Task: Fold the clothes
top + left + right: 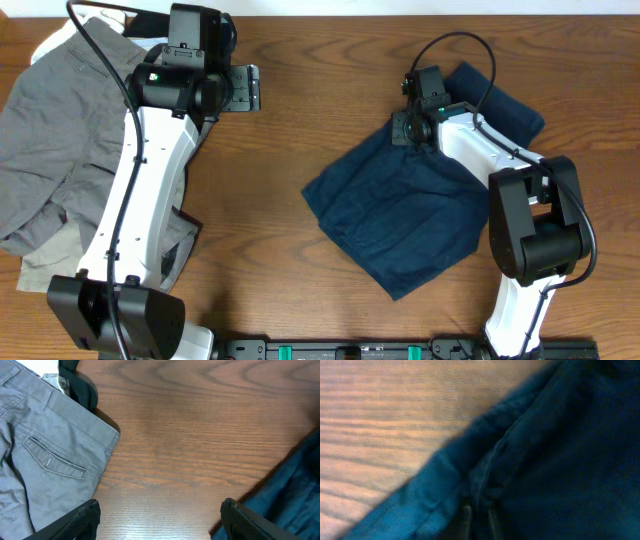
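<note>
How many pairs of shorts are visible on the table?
2. The navy shorts lie centre-right, at the right gripper; the grey shorts lie far left among other garments, which could hide more.

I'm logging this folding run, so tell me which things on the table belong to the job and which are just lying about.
Part of the job:
- navy shorts, lying crumpled
- right gripper, pinching their upper edge

Just lying about:
- grey shorts with a welt pocket
- white garment behind them
- black garment behind them
</note>
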Motion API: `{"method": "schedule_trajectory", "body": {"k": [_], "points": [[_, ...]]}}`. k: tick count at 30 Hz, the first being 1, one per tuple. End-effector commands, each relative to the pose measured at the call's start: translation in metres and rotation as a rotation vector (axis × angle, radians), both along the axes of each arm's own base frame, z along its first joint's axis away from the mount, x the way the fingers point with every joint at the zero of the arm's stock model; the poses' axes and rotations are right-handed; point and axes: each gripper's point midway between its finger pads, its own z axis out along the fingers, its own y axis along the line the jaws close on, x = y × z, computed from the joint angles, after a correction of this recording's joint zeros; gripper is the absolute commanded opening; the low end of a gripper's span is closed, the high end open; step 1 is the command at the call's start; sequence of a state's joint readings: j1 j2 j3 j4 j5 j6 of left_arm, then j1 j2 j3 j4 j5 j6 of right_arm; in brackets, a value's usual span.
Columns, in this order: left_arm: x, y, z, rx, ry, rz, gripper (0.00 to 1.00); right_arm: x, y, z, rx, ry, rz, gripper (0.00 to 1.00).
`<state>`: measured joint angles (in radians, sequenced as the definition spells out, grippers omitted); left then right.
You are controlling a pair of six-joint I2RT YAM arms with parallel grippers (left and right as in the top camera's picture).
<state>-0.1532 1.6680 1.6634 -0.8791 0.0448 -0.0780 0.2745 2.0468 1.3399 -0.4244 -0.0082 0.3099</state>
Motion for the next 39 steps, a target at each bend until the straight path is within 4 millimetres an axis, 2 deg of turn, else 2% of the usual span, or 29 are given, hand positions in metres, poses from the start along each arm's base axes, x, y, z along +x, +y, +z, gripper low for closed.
{"method": "schedule_trajectory", "body": {"k": [1, 5, 8, 11, 13, 17, 21, 26, 33, 36, 39], "points": [[0.003, 0.003, 0.004, 0.012, -0.011, 0.006, 0.79, 0.009, 0.002, 0.033, 0.015, -0.046, 0.001, 0.01], [0.002, 0.004, 0.003, 0.012, -0.008, 0.006, 0.78, 0.008, -0.008, 0.09, 0.013, -0.096, 0.006, 0.01], [0.002, 0.004, 0.002, 0.013, -0.004, 0.006, 0.78, -0.006, -0.027, 0.135, 0.015, -0.118, -0.022, 0.01], [0.001, 0.004, 0.0, 0.013, 0.002, 0.006, 0.78, -0.028, -0.059, 0.165, 0.004, -0.113, -0.085, 0.01], [0.001, 0.004, -0.001, 0.013, 0.004, 0.006, 0.78, -0.045, -0.089, 0.174, -0.013, -0.081, -0.162, 0.01], [0.001, -0.002, -0.002, -0.012, 0.011, -0.012, 0.79, -0.086, -0.158, 0.167, -0.054, 0.062, -0.366, 0.01], [0.0, -0.011, -0.004, -0.057, 0.022, -0.043, 0.78, -0.12, -0.208, 0.15, -0.034, 0.186, -0.562, 0.01], [0.002, -0.023, -0.016, -0.096, 0.059, -0.078, 0.78, -0.145, -0.244, 0.13, 0.012, 0.249, -0.727, 0.01], [0.011, -0.045, -0.051, -0.095, 0.123, -0.12, 0.78, -0.167, -0.288, 0.115, 0.069, 0.254, -0.954, 0.01], [0.018, -0.067, -0.06, -0.137, 0.118, -0.183, 0.78, -0.17, -0.303, 0.116, 0.09, 0.233, -0.999, 0.01], [0.023, -0.1, -0.064, -0.199, 0.096, -0.294, 0.78, -0.172, -0.312, 0.116, 0.102, 0.218, -1.017, 0.01]]}}
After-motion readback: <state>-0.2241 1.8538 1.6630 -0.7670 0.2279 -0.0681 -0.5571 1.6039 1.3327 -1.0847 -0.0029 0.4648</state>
